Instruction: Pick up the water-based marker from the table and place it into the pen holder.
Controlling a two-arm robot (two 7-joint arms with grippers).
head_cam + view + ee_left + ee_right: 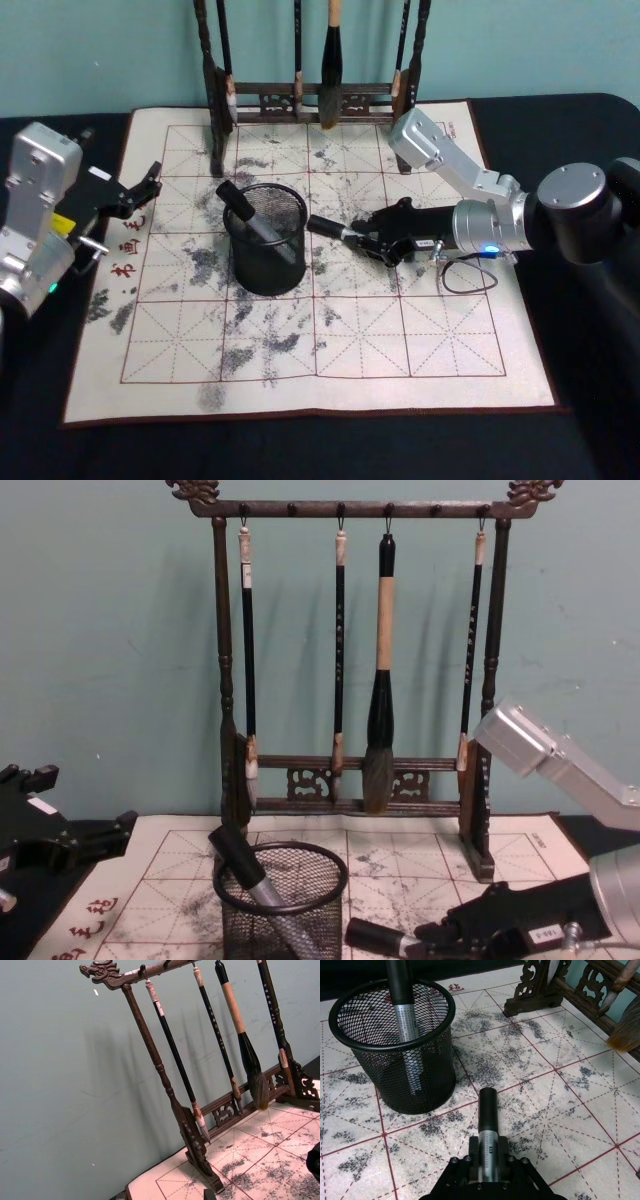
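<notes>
Marker point(487, 1115) is clamped across its silver barrel by the right gripper point(487, 1162), whose fingers are closed tight on it. It lies nearly level just to the right of the cup point(262, 265), low over the table point(400, 350); I cannot tell whether it touches. Its black cap points at the cup's mesh wall, below the rim, so I judge it must be raised and tipped upright before it can drop in. Another marker point(250, 215) leans inside the cup, its cap against the far-left rim, which leaves the right side free. The left gripper point(148, 182) hangs idle well to the left of the cup, fingers spread and holding nothing. Behind the cup stands the brush rack point(300, 100), out of the path.
</notes>
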